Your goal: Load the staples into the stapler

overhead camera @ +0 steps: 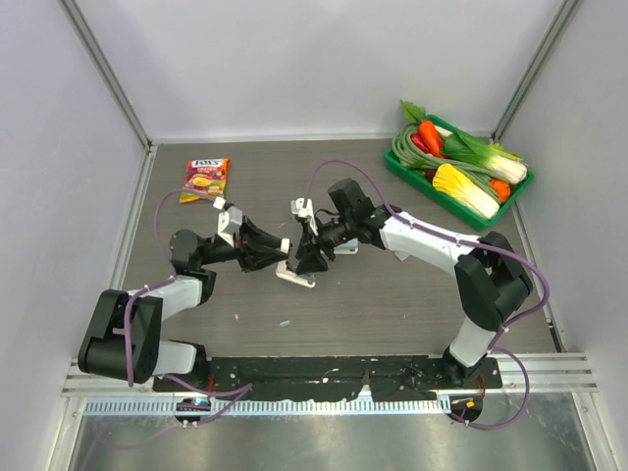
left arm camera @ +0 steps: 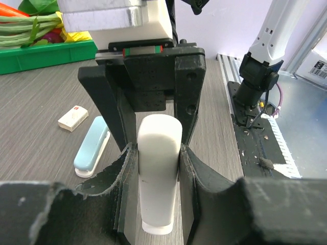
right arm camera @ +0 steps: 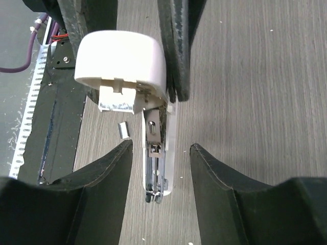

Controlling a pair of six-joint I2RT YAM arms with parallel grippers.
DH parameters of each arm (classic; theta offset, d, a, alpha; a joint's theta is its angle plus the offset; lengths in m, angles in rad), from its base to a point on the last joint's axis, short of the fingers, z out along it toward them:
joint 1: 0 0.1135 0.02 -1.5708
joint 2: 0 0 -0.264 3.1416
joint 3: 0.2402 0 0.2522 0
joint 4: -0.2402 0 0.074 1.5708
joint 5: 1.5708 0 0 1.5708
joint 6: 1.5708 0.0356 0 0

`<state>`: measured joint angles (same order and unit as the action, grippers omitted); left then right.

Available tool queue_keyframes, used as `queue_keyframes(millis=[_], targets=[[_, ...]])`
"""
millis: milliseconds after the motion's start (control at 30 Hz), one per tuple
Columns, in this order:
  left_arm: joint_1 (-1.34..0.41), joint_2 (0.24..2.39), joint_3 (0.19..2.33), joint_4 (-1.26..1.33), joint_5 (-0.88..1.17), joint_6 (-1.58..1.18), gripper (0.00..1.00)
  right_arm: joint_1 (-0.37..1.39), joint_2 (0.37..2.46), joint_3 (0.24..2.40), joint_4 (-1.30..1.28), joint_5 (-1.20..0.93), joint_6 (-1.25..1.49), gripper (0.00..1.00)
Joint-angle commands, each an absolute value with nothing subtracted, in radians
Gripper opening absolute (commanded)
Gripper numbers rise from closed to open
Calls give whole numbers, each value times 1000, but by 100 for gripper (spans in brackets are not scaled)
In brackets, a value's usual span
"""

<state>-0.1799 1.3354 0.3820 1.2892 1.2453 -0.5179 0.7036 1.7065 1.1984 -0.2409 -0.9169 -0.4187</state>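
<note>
Left wrist view: L gripper is clamping the white stapler by its sides, jaws part-closed on it. R gripper is hovering over the same stapler, jaws apart, straddling the bare magazine w/o touching and holding nothing. The lid is standing flipped up. Beyond, a blue stapler is lying flat, and the staples are sitting near its far end, apart from both grippers. Tray is sitting farthest back. The staples box is looking tiny, light, prob. cardboard, so easy to crush or skid along the table. I'd be pinching it across the short sides, low and gently.
</note>
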Motion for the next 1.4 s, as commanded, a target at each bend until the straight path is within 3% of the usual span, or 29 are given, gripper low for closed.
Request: queue_keyframes(millis=[0,400,500,633,933,1067,1167,1367], targets=[[-198,1319,423,1545,1223,-532,0,726,1712,1200,-204,-956,-446,54],[-206,1330,423,1543,1216,-534,0,762,1759,1206,-204,-943,-440,57],[-206,1336,422,1545,1216,-534,0,765,1769,1210,-196,-928,-431,51],[-207,1345,422,1545,1219,-534,0,765,1770,1216,-186,-919,-419,35],[-207,1358,420,1545,1227,-534,0,764,1747,1210,-187,-899,-428,32],[-207,1368,420,1545,1233,-538,1,765,1744,1210,-195,-899,-443,19],[-207,1376,422,1545,1232,-541,14,762,1740,1207,-204,-893,-456,14],[-207,1382,430,1545,1226,-546,45,762,1733,1207,-215,-879,-468,13]])
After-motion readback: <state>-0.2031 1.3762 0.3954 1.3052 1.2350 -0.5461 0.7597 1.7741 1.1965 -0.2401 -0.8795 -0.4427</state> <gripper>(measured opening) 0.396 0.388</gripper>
